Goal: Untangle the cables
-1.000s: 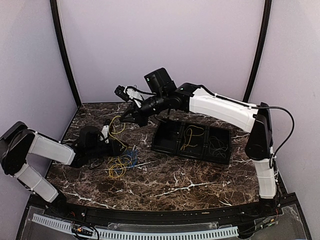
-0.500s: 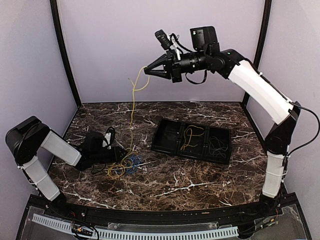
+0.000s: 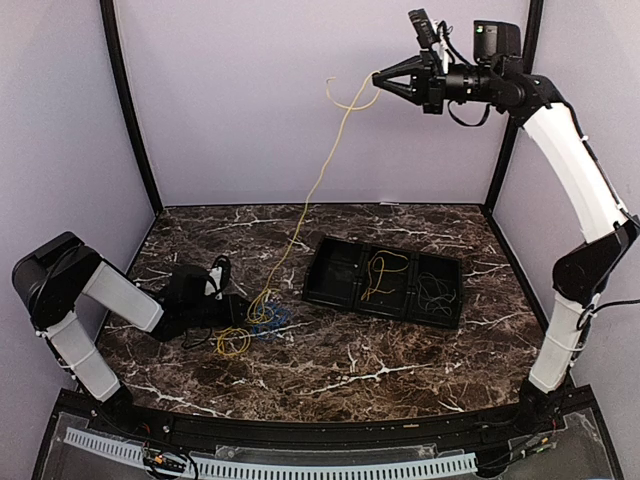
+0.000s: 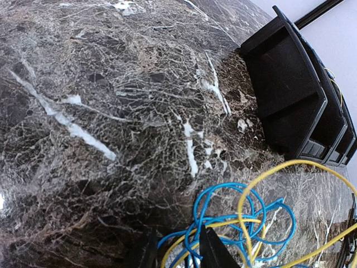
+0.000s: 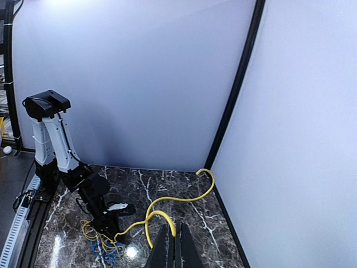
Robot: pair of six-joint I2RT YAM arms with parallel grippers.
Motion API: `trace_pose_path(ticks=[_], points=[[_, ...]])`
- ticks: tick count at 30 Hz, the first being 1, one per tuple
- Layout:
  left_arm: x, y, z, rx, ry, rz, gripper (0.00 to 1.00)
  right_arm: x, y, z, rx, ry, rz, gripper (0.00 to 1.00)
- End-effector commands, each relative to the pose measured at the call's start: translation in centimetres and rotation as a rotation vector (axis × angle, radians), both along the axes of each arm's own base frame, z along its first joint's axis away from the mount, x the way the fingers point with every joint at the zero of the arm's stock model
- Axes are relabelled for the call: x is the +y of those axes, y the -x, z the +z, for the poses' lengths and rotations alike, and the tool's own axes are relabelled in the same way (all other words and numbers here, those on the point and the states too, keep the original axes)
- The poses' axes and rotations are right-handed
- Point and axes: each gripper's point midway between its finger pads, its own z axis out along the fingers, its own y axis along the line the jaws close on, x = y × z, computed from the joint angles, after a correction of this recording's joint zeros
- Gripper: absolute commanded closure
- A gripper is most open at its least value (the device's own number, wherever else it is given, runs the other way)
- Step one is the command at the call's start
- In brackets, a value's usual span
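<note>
The dark marble-patterned table top [image 3: 400, 360] carries the black 3-compartment plastic tray [image 3: 312, 290] right of centre, toward the back. A coiled yellow wire [image 3: 385, 270] lies in the tray's middle compartment and a coiled dark grey wire [image 3: 433, 293] in its right compartment. Just left of the tray, not touching it, the loose tangle of yellow and blue cables [image 3: 250, 322] lies on the table, with the left gripper [image 3: 232, 308] low at its left side and strands passing between its fingers. From the tangle 1 long yellow cable [image 3: 318, 185] rises rightward to the right gripper [image 3: 380, 78], high above the table's right half, which pinches it.
</note>
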Motion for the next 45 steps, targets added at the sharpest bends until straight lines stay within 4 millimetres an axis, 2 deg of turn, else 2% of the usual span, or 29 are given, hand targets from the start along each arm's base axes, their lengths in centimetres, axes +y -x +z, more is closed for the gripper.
trace_pose_path(ticks=[1, 4, 8, 11, 14, 17, 20, 23, 24, 25, 26, 27, 29, 30, 31, 32, 34, 37, 40, 45], points=[[1.6, 2.2, -3.5, 0.137, -0.091, 0.021, 0.72, -4.9, 1.4, 4.4, -0.102, -0.058, -0.042, 1.00], [1.7, 2.4, -3.7, 0.146, -0.100, 0.022, 0.73, -6.5, 1.2, 5.1, -0.095, -0.079, -0.056, 1.00], [2.2, 2.5, -3.8, 0.150, -0.119, 0.034, 0.75, -6.5, 1.3, 4.7, -0.068, -0.083, -0.034, 1.00], [2.8, 2.6, -3.4, 0.137, -0.132, 0.054, 0.77, -6.7, 1.3, 5.2, -0.091, -0.086, -0.055, 1.00], [3.7, 3.0, -3.1, 0.139, -0.168, 0.077, 0.83, -7.2, 1.2, 5.5, -0.120, -0.082, -0.090, 1.00], [5.3, 3.5, -3.3, 0.154, -0.230, 0.122, 0.89, -8.9, 0.6, 6.8, -0.165, -0.090, -0.159, 1.00], [5.2, 3.3, -1.6, 0.103, -0.216, 0.116, 0.86, -9.8, -0.2, 7.0, -0.141, -0.112, -0.187, 1.00], [4.2, 2.7, 1.7, -0.037, -0.186, 0.093, 0.73, -8.5, -0.3, 5.1, -0.058, -0.110, -0.122, 1.00], [3.9, 2.3, 3.6, -0.097, -0.167, 0.096, 0.71, -7.8, -0.2, 4.3, -0.037, -0.106, -0.108, 1.00], [3.7, 2.2, 4.6, -0.142, -0.179, 0.096, 0.67, -6.9, 0.0, 3.4, -0.015, -0.098, -0.090, 1.00], [3.2, 2.0, 6.6, -0.204, -0.162, 0.093, 0.65, -5.9, 0.2, 2.3, 0.012, -0.088, -0.069, 1.00], [2.8, 1.9, 7.7, -0.250, -0.163, 0.074, 0.61, -4.6, 0.5, 1.1, 0.050, -0.079, -0.039, 1.00], [2.1, 2.0, 11.3, -0.364, -0.138, 0.063, 0.56, -1.6, 1.3, -2.9, 0.148, -0.037, 0.033, 1.00], [1.9, 2.0, 12.3, -0.399, -0.136, 0.064, 0.53, -0.4, 1.9, -4.3, 0.179, -0.020, 0.062, 1.00], [1.7, 2.1, 14.1, -0.459, -0.121, 0.059, 0.52, 0.8, 2.7, -5.5, 0.202, -0.006, 0.094, 1.00], [1.6, 2.2, 15.0, -0.496, -0.115, 0.054, 0.50, 1.9, 3.3, -6.4, 0.222, 0.006, 0.121, 1.00], [1.0, 2.7, 17.2, -0.566, -0.079, 0.020, 0.45, 3.5, 4.3, -7.2, 0.241, 0.019, 0.162, 1.00], [-1.3, 3.8, 19.0, -0.623, -0.031, -0.126, 0.41, 5.2, 5.2, -7.3, 0.241, 0.027, 0.196, 1.00], [-4.2, 5.2, 19.1, -0.611, 0.004, -0.310, 0.39, 6.9, 6.2, -7.4, 0.239, 0.038, 0.235, 1.00], [-6.2, 4.3, 19.0, -0.584, 0.001, -0.367, 0.37, 8.7, 7.5, -7.4, 0.229, 0.048, 0.279, 1.00]])
